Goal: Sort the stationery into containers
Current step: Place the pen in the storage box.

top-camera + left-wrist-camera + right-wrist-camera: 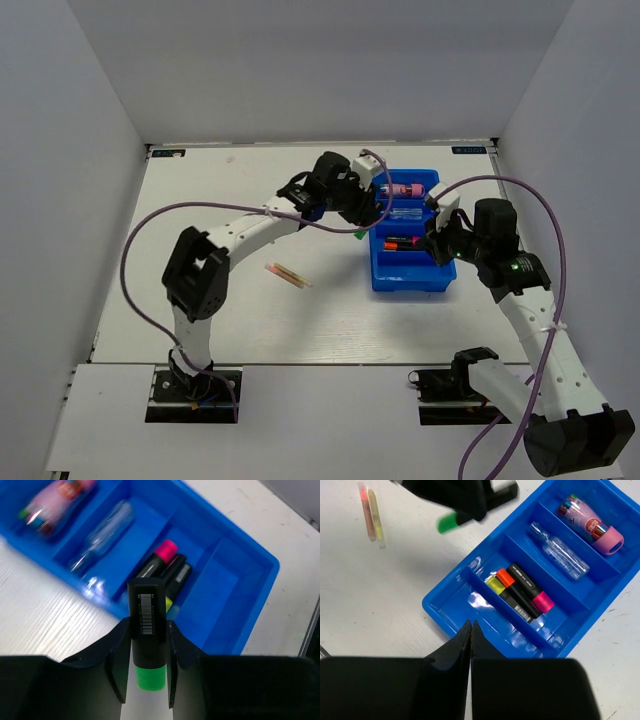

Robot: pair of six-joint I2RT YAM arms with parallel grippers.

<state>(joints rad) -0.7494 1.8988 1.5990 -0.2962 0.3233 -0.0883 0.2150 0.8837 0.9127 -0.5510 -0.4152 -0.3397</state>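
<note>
Your left gripper pinches a green-capped highlighter at the blue bin's near rim. Three highlighters lie straight ahead, angled across its axis. Your right gripper, pressed together and empty, hovers over the bin.

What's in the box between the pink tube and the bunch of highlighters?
A clear bottle lies there, between the pink tube and the highlighters; the right wrist view shows it best.
</note>
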